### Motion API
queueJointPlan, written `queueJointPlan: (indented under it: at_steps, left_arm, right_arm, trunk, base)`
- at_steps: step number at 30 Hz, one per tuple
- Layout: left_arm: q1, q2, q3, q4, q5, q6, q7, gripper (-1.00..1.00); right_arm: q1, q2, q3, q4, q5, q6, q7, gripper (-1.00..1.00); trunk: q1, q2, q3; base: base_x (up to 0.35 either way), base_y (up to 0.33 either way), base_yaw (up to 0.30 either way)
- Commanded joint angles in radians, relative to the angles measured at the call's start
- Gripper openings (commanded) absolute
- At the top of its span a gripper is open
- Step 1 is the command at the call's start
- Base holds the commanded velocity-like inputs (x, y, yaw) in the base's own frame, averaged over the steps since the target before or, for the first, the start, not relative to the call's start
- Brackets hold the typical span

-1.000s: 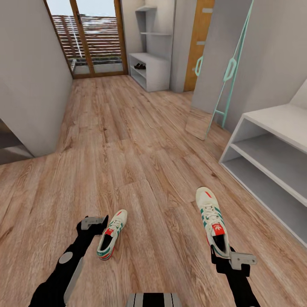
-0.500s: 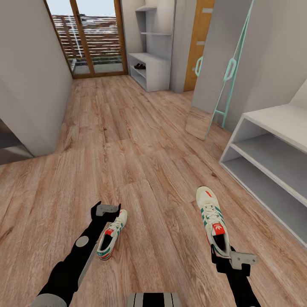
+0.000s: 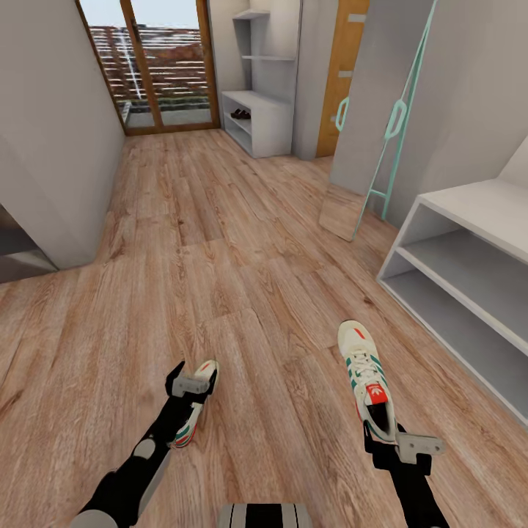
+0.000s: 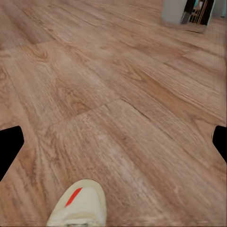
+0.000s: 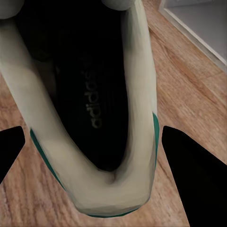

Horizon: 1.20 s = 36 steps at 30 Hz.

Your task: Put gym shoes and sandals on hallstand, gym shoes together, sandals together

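Head view: two white gym shoes with green stripes lie on the wood-plank corridor floor [image 3: 220,249], well apart from each other. The left gripper [image 3: 192,383] hangs over the left gym shoe [image 3: 192,419], covering its middle; the red-marked toe shows just beyond the gripper and the heel below it. Whether its fingers touch the shoe cannot be told from here. The right gripper [image 3: 402,445] sits at the heel of the right gym shoe [image 3: 364,374], whose toe points away from the robot. The near white shoe rack [image 3: 469,264] stands at the right with two bare tiers. A second white shelving unit [image 3: 258,117] stands far down the corridor near the glazed door, with a dark pair of shoes [image 3: 240,114] on one tier; too small to name. A teal ladder-like frame [image 3: 396,117] leans on the right wall.

Left wrist view: both dark fingertips [image 4: 10,149] sit at the picture's edges, spread wide, with bare floor between them. The shoe's cream toe [image 4: 79,205] with its red mark lies on the planks, touching neither finger.

Right wrist view: the fingertips [image 5: 191,182] stand wide on either side of the shoe's heel opening [image 5: 90,109], flanking the collar with a narrow gap at each side, not gripping it. Dark lining with lettering shows inside.
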Motion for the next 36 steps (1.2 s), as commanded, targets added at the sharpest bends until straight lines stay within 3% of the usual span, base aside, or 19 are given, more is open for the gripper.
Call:
queueJointPlan:
  at_steps: [1, 9, 19, 29, 36]
  left_arm:
    - [-0.003, -0.001, 0.0, 0.028, 0.003, -0.016, -0.003, 1.0]
    - [-0.014, 0.0, 0.002, 0.131, 0.023, -0.083, -0.015, 1.0]
    - [-0.015, 0.005, 0.002, 0.146, 0.028, -0.089, -0.016, 1.0]
    - [-0.015, 0.017, -0.001, 0.151, 0.085, -0.092, -0.017, 1.0]
    - [-0.014, 0.022, -0.002, 0.154, 0.104, -0.092, -0.018, 1.0]
  right_arm:
    - [0.0, 0.0, 0.0, 0.0, 0.0, 0.0, -0.001, -1.0]
    - [0.0, 0.0, -0.001, 0.001, 0.0, 0.0, -0.001, -1.0]
    - [0.0, 0.0, -0.001, 0.0, 0.0, 0.0, 0.0, -1.0]
    - [0.0, 0.0, -0.002, 0.0, 0.0, 0.0, 0.0, -1.0]
    - [0.0, -0.001, -0.002, 0.0, 0.0, 0.0, 0.0, -1.0]
  trunk:
    - [0.0, 0.0, 0.0]
    - [0.0, 0.0, 0.0]
    - [0.0, 0.0, 0.0]
    - [0.0, 0.0, 0.0]
    - [0.0, 0.0, 0.0]
  base:
    - [0.0, 0.0, 0.0]
    - [0.0, 0.0, 0.0]
    - [0.0, 0.0, 0.0]
    - [0.0, 0.0, 0.0]
    - [0.0, 0.0, 0.0]
